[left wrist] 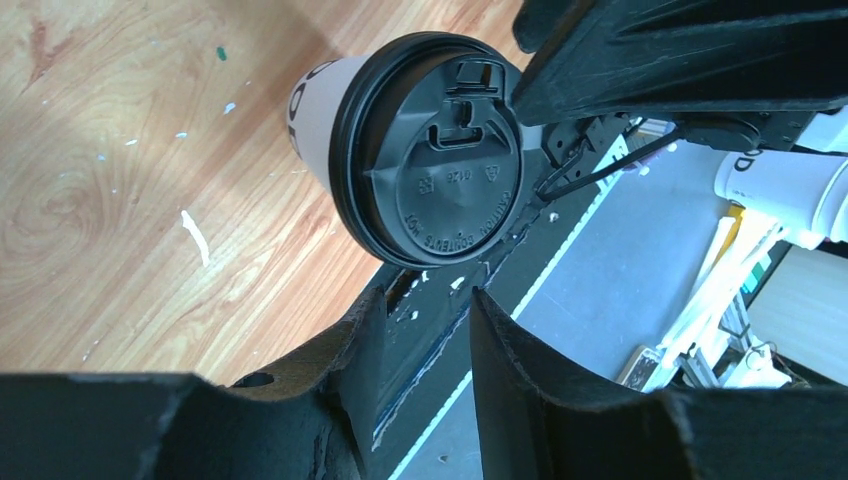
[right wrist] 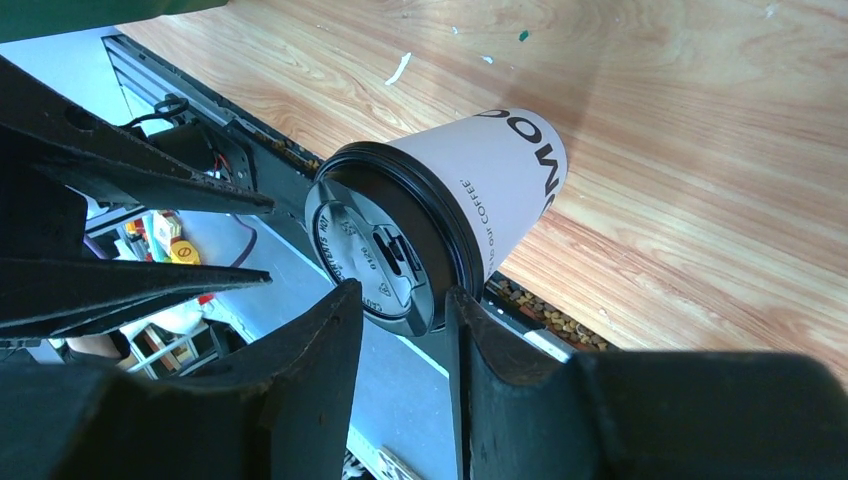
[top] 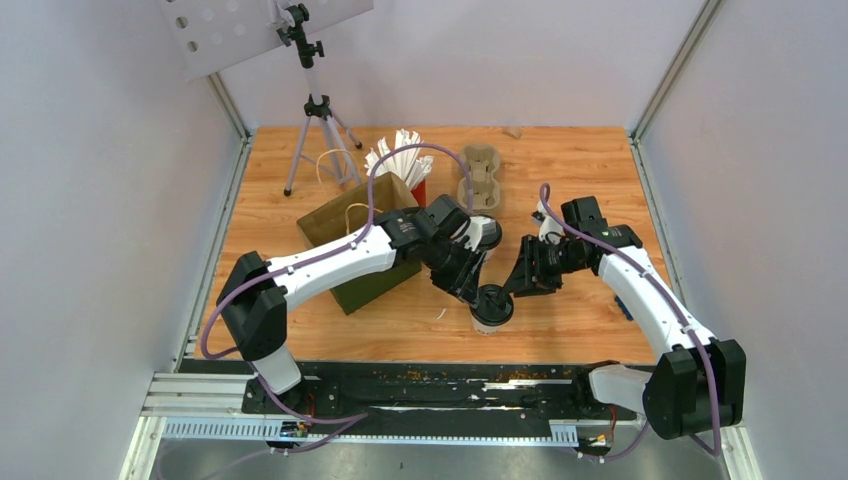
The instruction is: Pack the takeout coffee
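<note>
One takeout coffee cup (top: 491, 306), white with a black lid, stands by the table's front edge. In the right wrist view my right gripper (right wrist: 400, 296) is partly open at the rim of that cup's lid (right wrist: 385, 250), one fingertip on the lid's top and the other against its edge. My left gripper (left wrist: 425, 295) is open with nothing between its fingers; the same cup (left wrist: 430, 150) sits just past its tips. From above, the left gripper (top: 472, 290) and right gripper (top: 514, 286) flank the cup. A second takeout coffee cup (top: 486, 232) stands behind my left wrist, partly hidden.
An open dark green paper bag (top: 362, 245) stands left of centre under my left forearm. Behind it are a red cup of white straws (top: 405, 160) and a beige pulp cup tray (top: 480, 180). A tripod (top: 318, 120) stands at the back left. Paper scraps lie on the wood.
</note>
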{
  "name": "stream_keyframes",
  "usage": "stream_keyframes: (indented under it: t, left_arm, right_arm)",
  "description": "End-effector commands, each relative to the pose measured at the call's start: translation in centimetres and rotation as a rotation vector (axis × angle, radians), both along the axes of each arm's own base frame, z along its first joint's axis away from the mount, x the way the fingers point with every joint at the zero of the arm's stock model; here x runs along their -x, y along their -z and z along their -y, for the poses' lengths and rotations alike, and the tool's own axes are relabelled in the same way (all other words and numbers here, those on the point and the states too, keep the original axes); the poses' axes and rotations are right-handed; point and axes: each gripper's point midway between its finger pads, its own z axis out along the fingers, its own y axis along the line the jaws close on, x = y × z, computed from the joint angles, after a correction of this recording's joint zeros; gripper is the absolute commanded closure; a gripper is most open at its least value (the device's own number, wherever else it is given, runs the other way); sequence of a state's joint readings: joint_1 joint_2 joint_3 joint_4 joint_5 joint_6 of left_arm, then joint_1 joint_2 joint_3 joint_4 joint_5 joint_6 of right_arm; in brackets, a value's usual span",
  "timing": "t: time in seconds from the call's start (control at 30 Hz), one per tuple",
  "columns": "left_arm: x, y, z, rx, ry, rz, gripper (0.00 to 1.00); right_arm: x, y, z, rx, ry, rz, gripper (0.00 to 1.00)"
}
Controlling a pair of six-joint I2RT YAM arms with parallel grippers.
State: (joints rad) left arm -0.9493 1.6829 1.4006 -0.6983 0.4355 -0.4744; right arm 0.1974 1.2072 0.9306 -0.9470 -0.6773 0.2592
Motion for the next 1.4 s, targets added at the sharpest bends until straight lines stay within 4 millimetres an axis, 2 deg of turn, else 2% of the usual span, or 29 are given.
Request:
stream_keyframes:
  t: [0.0,0.43,0.77,1.13,1.37]
  left_arm:
    - [0.7,-1.3,1.3,0.086,0.044,-0.013,0.57]
    - [1.4,1.4,1.1,0.041,0.062,-0.039,0.64]
    - [0.7,3.1,1.3,-0.002,0.076,-0.011,0.67]
    - [0.0,4.8,1.3,-0.041,0.057,0.003,0.7]
    - [-0.1,6.9,0.0,-0.116,0.04,0.022,0.71]
  right_arm:
    - [-0.6,-0.7,-0.1,0.013,-0.014,0.039,0.64]
    - [-0.1,0.3,-0.2,0.028,-0.011,0.018,0.66]
    - [0.4,1.6,-0.4,0.022,-0.013,-0.01,0.69]
    - [1.5,3.1,0.4,0.073,-0.001,-0.049,0.75]
    - [2.2,3.8,0.8,0.091,0.009,-0.075,0.75]
